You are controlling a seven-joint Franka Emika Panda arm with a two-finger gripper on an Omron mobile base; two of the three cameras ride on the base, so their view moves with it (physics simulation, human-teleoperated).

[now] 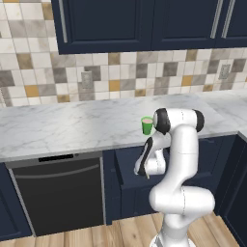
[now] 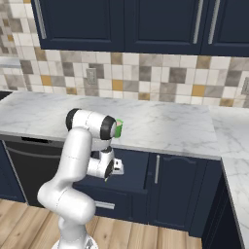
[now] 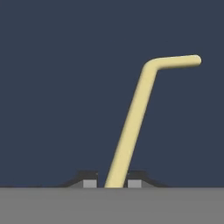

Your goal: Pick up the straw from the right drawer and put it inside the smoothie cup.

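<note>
Smooth, matt, pale yellow straw (image 3: 131,127) with a plastic look, crossing the middle of the hand view over the flat, matt navy floor of the right drawer (image 3: 61,87). Across the base views' middle, a polished white marble-look counter (image 1: 72,128) with grey veins. Above it, satin stone-look tiles (image 1: 43,72). At the bottom, light wood-plank floor (image 1: 96,236). Centre, a glossy green plastic-looking smoothie cup (image 1: 146,125).

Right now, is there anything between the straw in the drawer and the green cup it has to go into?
Nothing visible. The gripper is closing around the straw low in the drawer. The green cup stands above on the counter, near the edge. The arm's elbow sits beside it.
</note>
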